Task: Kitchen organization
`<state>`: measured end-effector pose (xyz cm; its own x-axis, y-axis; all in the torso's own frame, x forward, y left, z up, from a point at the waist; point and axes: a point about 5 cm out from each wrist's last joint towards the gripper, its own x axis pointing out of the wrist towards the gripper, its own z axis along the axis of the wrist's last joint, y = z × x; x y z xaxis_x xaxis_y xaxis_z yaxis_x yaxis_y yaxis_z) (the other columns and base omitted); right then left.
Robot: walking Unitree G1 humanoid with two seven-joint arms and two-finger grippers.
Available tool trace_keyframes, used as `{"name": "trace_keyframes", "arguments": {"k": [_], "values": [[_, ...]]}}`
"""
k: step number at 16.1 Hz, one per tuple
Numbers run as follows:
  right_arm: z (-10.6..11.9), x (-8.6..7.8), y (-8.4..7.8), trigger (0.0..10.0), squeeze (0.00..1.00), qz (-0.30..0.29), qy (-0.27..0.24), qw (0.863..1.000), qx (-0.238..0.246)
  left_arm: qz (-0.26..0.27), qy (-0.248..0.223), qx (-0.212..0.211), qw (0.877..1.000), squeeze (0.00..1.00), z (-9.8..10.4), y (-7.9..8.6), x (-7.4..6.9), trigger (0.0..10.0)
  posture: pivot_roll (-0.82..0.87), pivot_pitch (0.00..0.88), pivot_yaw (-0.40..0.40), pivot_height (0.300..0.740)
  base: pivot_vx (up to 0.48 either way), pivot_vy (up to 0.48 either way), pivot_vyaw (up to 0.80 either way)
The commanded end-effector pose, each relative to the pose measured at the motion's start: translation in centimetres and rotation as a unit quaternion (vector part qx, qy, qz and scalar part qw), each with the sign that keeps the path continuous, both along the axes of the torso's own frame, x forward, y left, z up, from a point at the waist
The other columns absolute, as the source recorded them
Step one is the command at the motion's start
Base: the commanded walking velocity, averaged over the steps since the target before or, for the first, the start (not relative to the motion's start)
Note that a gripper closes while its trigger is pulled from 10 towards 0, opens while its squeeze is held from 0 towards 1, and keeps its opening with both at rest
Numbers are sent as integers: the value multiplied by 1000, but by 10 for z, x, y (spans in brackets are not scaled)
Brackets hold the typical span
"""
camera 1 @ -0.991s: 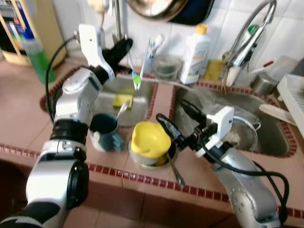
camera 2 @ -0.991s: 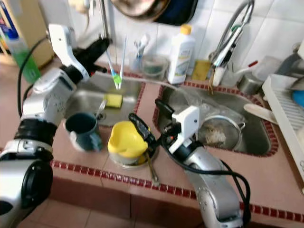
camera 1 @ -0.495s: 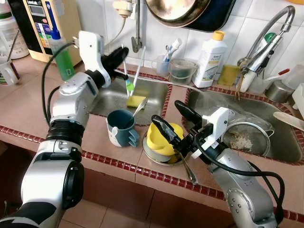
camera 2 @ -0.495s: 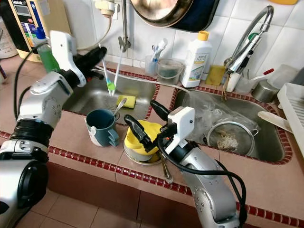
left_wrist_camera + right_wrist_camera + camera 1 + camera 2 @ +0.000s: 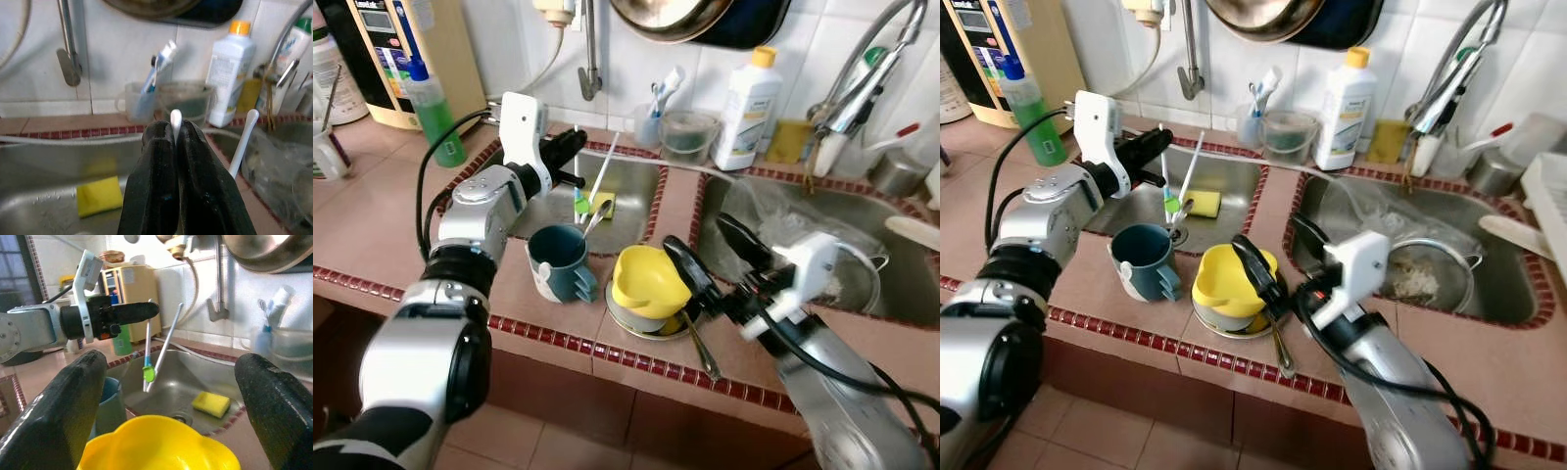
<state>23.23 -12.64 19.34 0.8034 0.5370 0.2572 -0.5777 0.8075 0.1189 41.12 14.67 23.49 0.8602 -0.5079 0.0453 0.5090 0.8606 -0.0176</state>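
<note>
The tiled desk (image 5: 372, 235) carries two steel sinks. The left sink (image 5: 631, 196) holds a yellow sponge (image 5: 604, 205) near its drain; the right sink (image 5: 1518, 284) holds a metal strainer (image 5: 1425, 279) with pale scraps in it and some clear plastic film.

On the desk between the sinks, a yellow cup (image 5: 648, 279) sits tilted in a shallow metal dish (image 5: 631, 321), with a spoon (image 5: 697, 345) lying across the dish rim towards the desk edge. Just beside it stands a teal mug (image 5: 558, 262), and a spoon's end shows at its far rim.

At the back wall stand a white bottle (image 5: 748, 95) with a yellow cap, a clear tumbler (image 5: 651, 125) holding toothbrushes, and a clear bowl (image 5: 686, 137). A green spray bottle (image 5: 433, 108) stands at the far left.

The left claw (image 5: 570, 152) hangs over the left sink, pressed together on one leg of a pair of thin white tongs whose joined end points down, just above the mug. The right claw (image 5: 710, 257) is spread wide, both fingers above and to the right of the yellow cup.
</note>
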Motion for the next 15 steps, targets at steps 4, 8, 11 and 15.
{"name": "trace_keyframes", "arguments": {"k": [4, 8, 11, 15], "values": [[14, -21, -18, 10000, 0, -38, 12, 999, 16, -13, -14, 33, 999, 0, 17, -3, 5, 10000, -273, 157, 42, 740, 0, 0, 0], [14, -39, -19, 10000, 0, -33, 42, 998, 19, -15, 4, 33, 999, 0, 14, -3, 6, 10000, -291, 204, 48, 740, 0, 0, 0], [15, -49, -18, 10000, 0, -22, 60, 998, 23, -13, 20, 33, 999, 0, 10, -1, 7, 10000, -294, 222, 54, 740, 0, 0, 0], [17, -56, -14, 10000, 0, -4, 74, 997, 31, 10, 31, 29, 999, 0, 11, 9, 8, 10000, -291, 225, 57, 740, 0, 0, 0]]}}
